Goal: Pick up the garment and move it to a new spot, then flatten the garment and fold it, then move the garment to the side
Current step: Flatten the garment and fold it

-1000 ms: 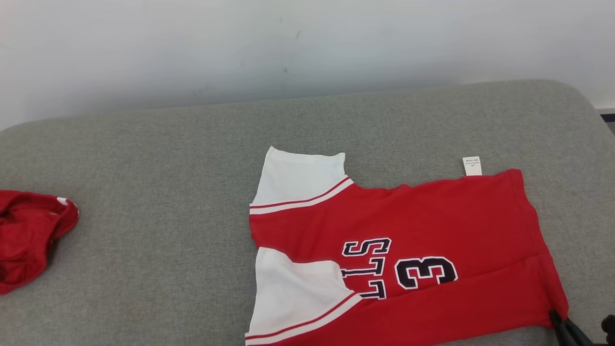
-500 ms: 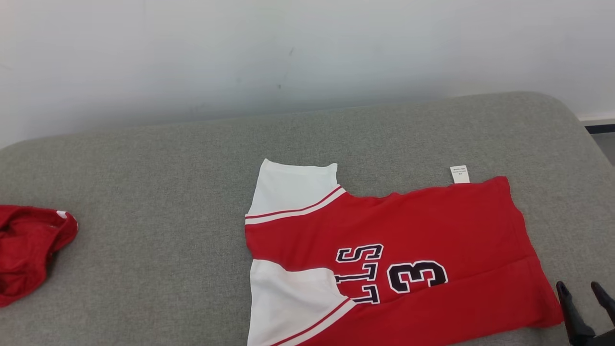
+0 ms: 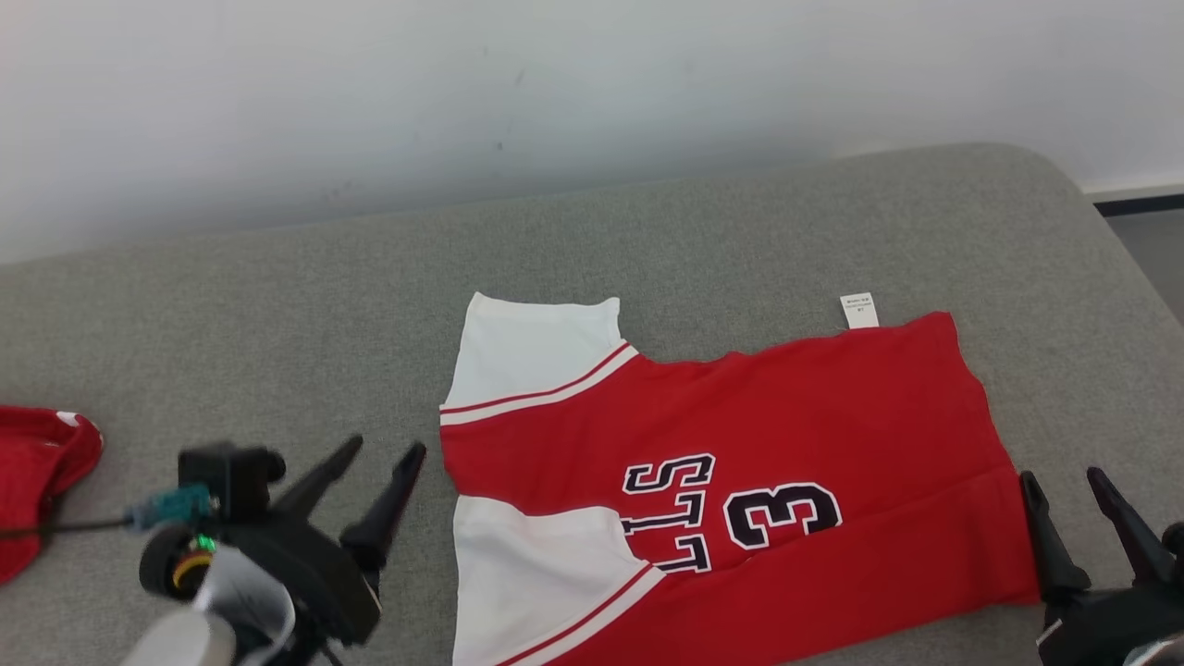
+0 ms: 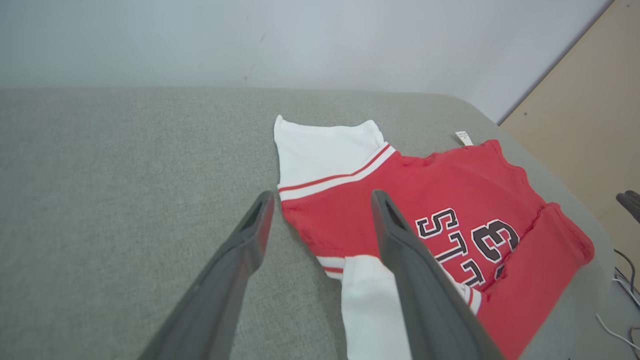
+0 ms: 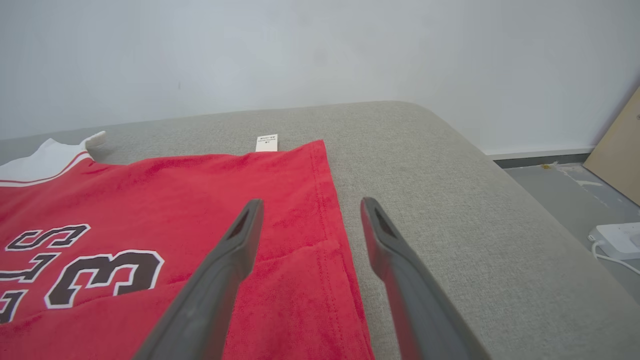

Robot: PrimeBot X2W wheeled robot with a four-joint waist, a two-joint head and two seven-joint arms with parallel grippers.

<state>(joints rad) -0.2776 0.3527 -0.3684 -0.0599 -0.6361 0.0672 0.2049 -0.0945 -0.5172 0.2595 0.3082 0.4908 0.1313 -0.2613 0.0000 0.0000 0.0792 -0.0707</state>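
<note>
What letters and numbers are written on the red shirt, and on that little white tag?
"LLS": dark letters with white edging, lying sideways on the red jersey; the white sleeve overlaps the first L, so there may be more underneath.
"3": a big dark number beside those letters, on the same jersey.
Print on the white tag at the jersey's far edge: too small to read.

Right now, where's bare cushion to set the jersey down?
Biggest bare patch: grey cushion between the wall and the jersey. Also free: the gap between the crumpled red garment at left and the jersey, though the open left gripper hovers there. Tight: the strip right of the jersey, where the open right gripper sits.
</note>
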